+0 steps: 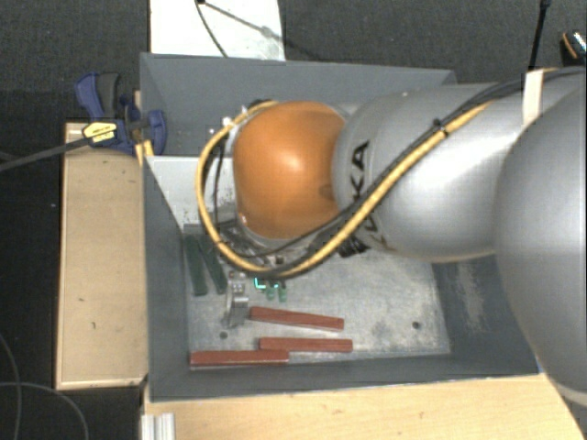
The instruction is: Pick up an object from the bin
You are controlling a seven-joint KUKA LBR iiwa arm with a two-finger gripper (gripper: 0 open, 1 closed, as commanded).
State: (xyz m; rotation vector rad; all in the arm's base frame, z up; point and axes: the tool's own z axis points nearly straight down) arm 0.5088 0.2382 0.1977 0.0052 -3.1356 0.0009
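On the floor of the bin (404, 310), near its front wall, lie three long, flat, red-brown sticks. The upper stick (295, 319) is a little tilted, with its right end lower. The middle stick (305, 345) lies just below it, almost level. The lowest stick (240, 357) lies more to the left, just beside the middle one. Two dark green sticks (197, 266) lie side by side at the left wall.

3 red-brown sticks (295, 319) (flat, long), approx. 2 dark green sticks (197, 266).
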